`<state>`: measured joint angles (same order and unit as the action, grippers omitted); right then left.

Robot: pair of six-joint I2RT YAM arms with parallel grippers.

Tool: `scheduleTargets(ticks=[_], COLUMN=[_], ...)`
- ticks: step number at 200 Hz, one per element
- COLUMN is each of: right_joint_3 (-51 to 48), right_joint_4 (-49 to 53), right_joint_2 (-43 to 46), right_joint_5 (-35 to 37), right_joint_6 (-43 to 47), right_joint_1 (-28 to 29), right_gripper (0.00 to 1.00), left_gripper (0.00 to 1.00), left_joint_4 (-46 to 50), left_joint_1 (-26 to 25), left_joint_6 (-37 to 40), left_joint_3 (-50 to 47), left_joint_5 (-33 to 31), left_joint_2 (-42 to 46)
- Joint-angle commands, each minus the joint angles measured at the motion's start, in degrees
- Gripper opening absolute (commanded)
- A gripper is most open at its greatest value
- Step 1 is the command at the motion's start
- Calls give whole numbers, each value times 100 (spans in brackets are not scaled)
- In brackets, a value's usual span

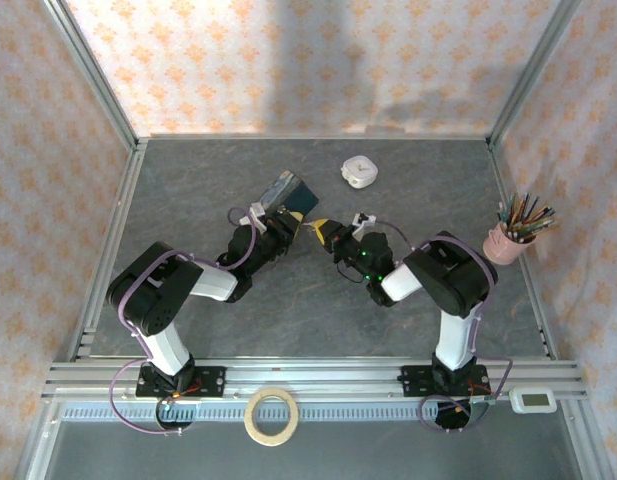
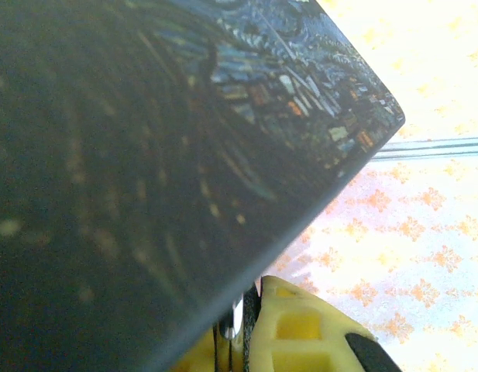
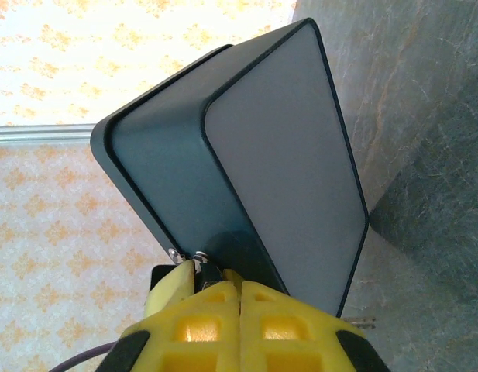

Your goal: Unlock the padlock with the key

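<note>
Two arms meet over the middle of the bench [image 1: 418,165] to work on a blue painted tin [image 1: 281,186]. The left gripper [image 1: 275,213] presents the tin tilted, its painted face turned toward its own wrist camera [image 2: 184,155] and its plain grey underside toward the other arm [image 3: 285,155]. This pose appears chosen to turn the tin's fastening edge toward the right arm. The left gripper's [image 2: 235,329] yellow fingers [image 2: 300,333] stand close together with a thin metal strip in the narrow gap between them, so it is judged to be clamped on the tin's edge. The right gripper [image 1: 322,231] comes in from the opposite side, its fingers pressed together along a closed seam [image 3: 239,291]. Its tips sit just below the tin's lower corner. There a tiny dark piece with bright metal tips, taken to be the padlock [image 3: 204,263], sits against the tin's edge and touches the tip of one finger. The key shows as a thin pale piece sticking out of the right gripper's closed tips toward the left gripper, which would explain the fine, close approach. The step in hand is judged to be aligning key and keyhole, with the lock not yet open. A white rounded case [image 1: 359,171], a pink cup of pencils [image 1: 508,240] and a roll of tape [image 1: 271,415] lie well apart from the work.
</note>
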<state>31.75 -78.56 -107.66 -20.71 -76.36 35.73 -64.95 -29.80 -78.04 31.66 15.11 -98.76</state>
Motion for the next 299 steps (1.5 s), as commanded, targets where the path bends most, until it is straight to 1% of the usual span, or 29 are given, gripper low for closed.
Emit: scheduleTargets(ticks=[1,37,82,120,166,208,299], right_joint_3=[114,71,78,170,481,699,982], right_joint_4=[-372,-387,-188,-80,202,523,438], right_joint_2=[-71,32,200,211,164,306,144], right_joint_5=[69,30,-76,-108,-354,-530,-860], right_joint_6=[-45,-28,138,341,583,865,1028], right_joint_1=[57,91,354,341,328,303,365], right_gripper=[0,0,0,0,0,0,0], left_gripper=[0,0,0,0,0,0,0], left_joint_4=[-563,-417,-334,-367,-361,-9,157], left_joint_1=[-101,-118,-131,-159,-165,-181,-193], left_joint_6=[-1,8,25,43,113,354,444], left_joint_3=[147,186,286,267,218,211,392], left_joint_5=[-43,-114,-164,-138,-27,16,71], left_joint_2=[-36,-36,-69,-47,-51,-6,-188])
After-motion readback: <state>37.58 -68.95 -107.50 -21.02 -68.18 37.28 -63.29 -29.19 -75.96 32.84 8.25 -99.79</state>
